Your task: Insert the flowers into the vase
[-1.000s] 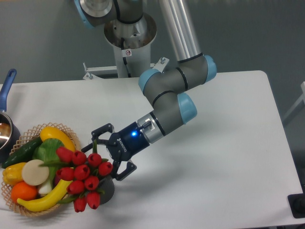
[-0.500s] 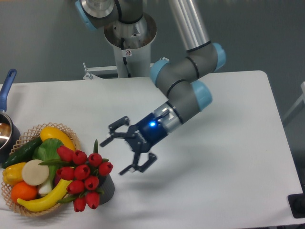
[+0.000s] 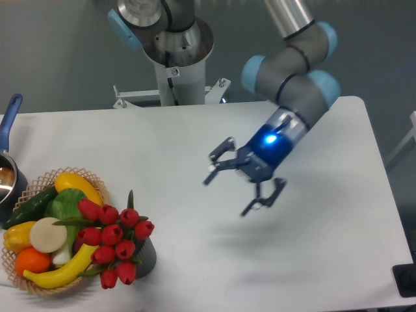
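Red closed-bud flowers (image 3: 116, 242) fill the dark vase (image 3: 147, 255).

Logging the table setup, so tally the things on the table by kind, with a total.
Flowers, one bunch: 1
Vase: 1
Basket of fruit and vegetables: 1
Pot: 1
Total: 4

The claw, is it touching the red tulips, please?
Apart: the fixed camera shows the open claw above bare white table, well right of the red tulips.
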You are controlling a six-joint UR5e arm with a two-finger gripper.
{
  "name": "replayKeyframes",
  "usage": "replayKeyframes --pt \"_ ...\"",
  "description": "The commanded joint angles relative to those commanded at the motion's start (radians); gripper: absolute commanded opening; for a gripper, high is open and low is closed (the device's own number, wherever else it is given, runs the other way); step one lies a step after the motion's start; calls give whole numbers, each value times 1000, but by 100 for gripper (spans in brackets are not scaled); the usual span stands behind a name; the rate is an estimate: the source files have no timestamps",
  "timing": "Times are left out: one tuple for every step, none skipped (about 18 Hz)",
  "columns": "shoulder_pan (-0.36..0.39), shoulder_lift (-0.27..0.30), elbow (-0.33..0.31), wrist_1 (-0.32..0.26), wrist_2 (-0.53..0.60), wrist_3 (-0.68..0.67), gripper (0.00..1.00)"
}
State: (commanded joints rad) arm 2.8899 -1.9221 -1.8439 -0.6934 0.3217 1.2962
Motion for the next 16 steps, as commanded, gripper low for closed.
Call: replayKeyframes --pt "6 0 5 0 51 0 100" --pt "12 0 6 0 112 0 100" --pt "15 2 5 0 181 -3 100" --pt "17 5 6 0 251 -5 100" --pt "17 9 9 -2 323 -5 100" --pt "14 23 9 -3 405 -5 100" --pt "11 32 9 -3 483 -6 100" --pt "5 37 9 -3 550 -6 100" --pt "-3 38 9 -5 600 -5 100" --pt "-14 40 12 -5 638 -2 100" --pt "-17 43 14 -5 681 2 100" --pt "-18 44 15 -6 733 5 100" --pt "-18 44 23 -8 782 21 100" --pt "-20 46 29 -9 824 66 100" --pt "-21 46 31 -11 852 115 100" --pt "-21 48 32 -18 875 150 100"
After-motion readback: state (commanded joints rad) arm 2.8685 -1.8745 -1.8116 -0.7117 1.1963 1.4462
